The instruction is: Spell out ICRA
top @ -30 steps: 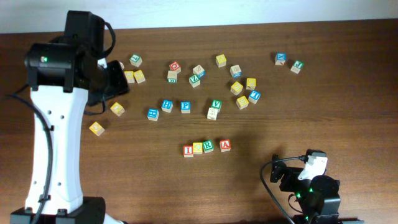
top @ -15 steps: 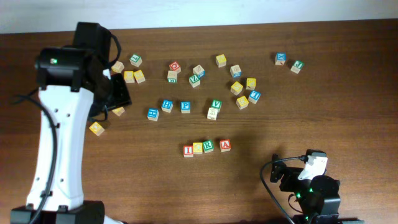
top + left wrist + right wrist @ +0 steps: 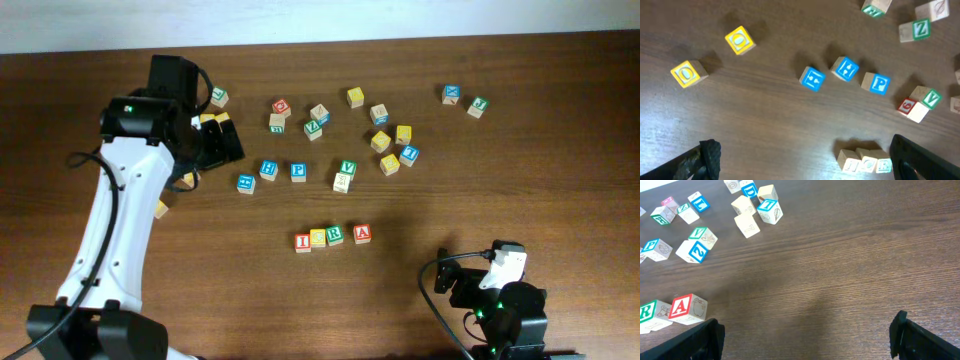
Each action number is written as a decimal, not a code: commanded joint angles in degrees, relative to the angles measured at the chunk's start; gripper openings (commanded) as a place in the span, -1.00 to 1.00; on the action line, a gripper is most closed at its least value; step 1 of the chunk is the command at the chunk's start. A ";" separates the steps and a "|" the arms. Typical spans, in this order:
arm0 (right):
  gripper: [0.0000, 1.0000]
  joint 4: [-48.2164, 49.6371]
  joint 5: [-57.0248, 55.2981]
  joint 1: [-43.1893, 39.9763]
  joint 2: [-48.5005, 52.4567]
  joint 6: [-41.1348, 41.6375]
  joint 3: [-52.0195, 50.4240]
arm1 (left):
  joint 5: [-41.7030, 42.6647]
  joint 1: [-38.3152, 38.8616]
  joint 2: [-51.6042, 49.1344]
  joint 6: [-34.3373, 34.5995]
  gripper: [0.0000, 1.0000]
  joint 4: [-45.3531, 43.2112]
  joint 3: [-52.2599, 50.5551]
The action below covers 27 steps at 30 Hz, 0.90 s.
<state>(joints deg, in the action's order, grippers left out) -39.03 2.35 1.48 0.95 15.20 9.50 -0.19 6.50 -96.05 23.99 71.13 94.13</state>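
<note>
Four letter blocks stand in a row near the table's middle: a red I [image 3: 303,241], a yellow C [image 3: 318,238], a green R [image 3: 335,236] and a red A [image 3: 362,234] a little apart. My left gripper [image 3: 225,140] hovers open over the back left, well away from the row. In the left wrist view its jaws [image 3: 805,160] are wide with nothing between them, and the I, C and R blocks [image 3: 869,162] lie near the right finger. My right gripper [image 3: 807,335] is open and empty at the front right, with the A block [image 3: 685,307] to its left.
Many loose letter blocks are scattered across the back of the table, among them a blue P [image 3: 298,171], a green V [image 3: 347,167] and two yellow blocks [image 3: 740,40] [image 3: 687,73] near the left arm. The right arm's base [image 3: 505,310] sits at the front right edge.
My left arm has swung rightward over the back-left blocks. The row of four blocks and the right arm have not moved.
</note>
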 commanded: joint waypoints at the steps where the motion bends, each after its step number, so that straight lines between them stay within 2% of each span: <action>1: 0.96 -0.26 -0.68 -0.37 -0.22 -0.17 0.15 | 0.17 -0.31 0.39 -0.98 0.99 0.85 -1.53; 3: 0.97 -0.26 -0.68 -0.37 -0.22 -0.20 0.15 | 0.59 -1.55 0.39 -0.90 0.98 0.20 -1.53; 5: 0.97 -0.24 -2.21 -0.37 -0.22 -0.20 0.15 | 5.79 -6.29 0.39 -0.94 0.98 -0.09 -1.53; 8: 0.96 -0.26 -3.91 -0.37 -0.22 -0.20 0.15 | 8.07 -10.51 0.42 -1.53 0.99 1.60 -1.53; 10: 0.97 -0.26 -3.91 -0.37 -0.22 -0.20 0.15 | 7.69 -10.69 0.39 -5.53 0.99 2.36 -1.53; 13: 0.96 -4.90 -7.50 -0.37 -0.22 -0.20 0.15 | 7.72 -10.64 0.39 -5.46 0.99 3.48 -1.53; 22: 0.96 -4.70 -7.85 -0.37 -0.22 -0.20 0.15 | 7.93 -10.62 0.39 -5.49 0.98 9.25 -1.53; 24: 0.96 1.55 -5.88 -0.37 -0.22 2.60 0.15 | 7.98 -10.49 0.39 -5.49 0.98 10.01 -1.57; 25: 0.97 4.70 -3.30 -0.37 -0.22 6.69 0.15 | 7.96 -9.86 0.39 -5.51 0.99 9.92 -1.81; 27: 0.96 9.44 -2.75 -0.37 -0.22 7.85 0.15 | 7.91 -7.78 0.39 -5.70 0.98 9.31 -2.56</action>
<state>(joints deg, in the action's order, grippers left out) -32.71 -2.24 1.48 0.95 19.62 9.52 7.11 -3.51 -96.05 19.22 80.79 92.68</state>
